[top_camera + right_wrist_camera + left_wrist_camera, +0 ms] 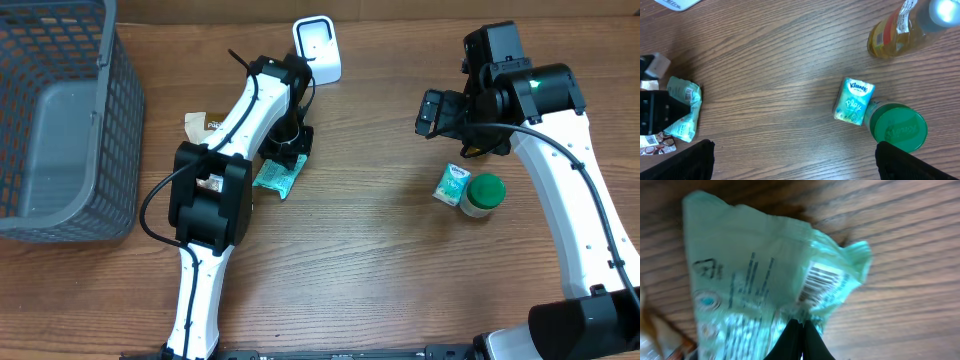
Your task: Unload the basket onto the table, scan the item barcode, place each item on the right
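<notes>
Looks like the pick-up step: item not yet held, scan not yet made. Next, by the look of it, calls for gripping and carrying the mint-green crinkled plastic pouch (pixel 277 177) up from the brown wooden table (pixel 380 280) and turning its printed black-and-white barcode (pixel 822 278) toward the white upright scanner stand (pixel 318 48), which sits beyond the left pincer (pixel 801 327) and slightly to its right (worth some care, since thin film may fold over the bars).

Far out to the left of that pincer, a grey mesh plastic basket (pixel 60 120); nearer on the same side, a small brown-and-white packet (pixel 205 123). The left pincer itself: pressed fully together, holding nothing, just above the pouch. The pouch lies on the wood.

Then the right pincer (pixel 432 112): spread wide apart, holding nothing, touching nothing, hovering over bare wood. Below it and a little to the right, a pale-teal tissue pack (pixel 452 185) touching a green-lidded jar (pixel 483 195).
</notes>
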Robot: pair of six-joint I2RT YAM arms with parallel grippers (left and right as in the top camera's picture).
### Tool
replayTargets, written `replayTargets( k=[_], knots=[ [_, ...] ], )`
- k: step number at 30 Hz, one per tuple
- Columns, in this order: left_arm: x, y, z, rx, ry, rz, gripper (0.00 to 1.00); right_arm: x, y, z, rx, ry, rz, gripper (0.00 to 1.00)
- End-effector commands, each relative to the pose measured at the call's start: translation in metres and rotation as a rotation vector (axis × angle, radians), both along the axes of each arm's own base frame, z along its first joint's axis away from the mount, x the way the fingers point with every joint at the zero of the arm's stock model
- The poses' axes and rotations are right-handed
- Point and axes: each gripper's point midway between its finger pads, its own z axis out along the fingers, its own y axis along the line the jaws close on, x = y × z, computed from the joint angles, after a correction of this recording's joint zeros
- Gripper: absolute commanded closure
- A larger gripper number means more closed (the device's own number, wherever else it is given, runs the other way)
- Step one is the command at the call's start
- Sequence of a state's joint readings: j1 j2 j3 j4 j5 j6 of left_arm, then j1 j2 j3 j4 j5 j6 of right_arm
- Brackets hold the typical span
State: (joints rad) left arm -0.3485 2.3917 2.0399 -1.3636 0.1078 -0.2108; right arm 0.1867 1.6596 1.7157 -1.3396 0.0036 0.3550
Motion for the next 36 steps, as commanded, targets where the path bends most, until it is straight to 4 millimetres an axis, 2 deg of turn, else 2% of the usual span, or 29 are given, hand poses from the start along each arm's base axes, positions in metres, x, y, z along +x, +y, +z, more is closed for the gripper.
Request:
replayTargets(
  k=[1, 4, 8, 14, 21, 24, 28, 33, 36],
  knots=[
    [0.019, -0.008, 0.032, -0.019, -0.092, 0.02, 0.96, 0.0, 0.001, 0.007, 0.005, -0.023, 0.007, 0.0],
    [0.017, -0.008, 0.044, -0.019, -0.094, 0.033, 0.96, 0.0, 0.001, 0.007, 0.005, -0.023, 0.007, 0.0],
    [0.006, -0.003, 0.051, -0.002, -0.059, 0.038, 0.95, 0.0, 0.001, 0.007, 0.005, -0.023, 0.007, 0.0],
    [-0.007, 0.038, 0.061, 0.236, -0.05, 0.114, 0.96, 0.0, 0.001, 0.007, 0.005, -0.023, 0.007, 0.0],
    [-0.018, 0.046, 0.077, 0.281, -0.046, 0.139, 0.96, 0.0, 0.001, 0.007, 0.005, -0.023, 0.007, 0.0],
    [-0.022, 0.047, 0.094, 0.27, -0.068, 0.139, 0.96, 0.0, 0.001, 0.007, 0.005, -0.023, 0.007, 0.0],
    [-0.031, 0.045, 0.127, 0.269, -0.134, 0.12, 0.95, 0.0, 0.001, 0.007, 0.005, -0.023, 0.007, 0.0],
    [-0.054, 0.027, 0.17, 0.235, -0.246, 0.09, 0.95, 0.0, 0.001, 0.007, 0.005, -0.023, 0.007, 0.0],
    [-0.069, 0.031, 0.191, 0.309, -0.354, 0.138, 0.95, 0.0, 0.001, 0.007, 0.005, -0.023, 0.007, 0.0]
  ],
)
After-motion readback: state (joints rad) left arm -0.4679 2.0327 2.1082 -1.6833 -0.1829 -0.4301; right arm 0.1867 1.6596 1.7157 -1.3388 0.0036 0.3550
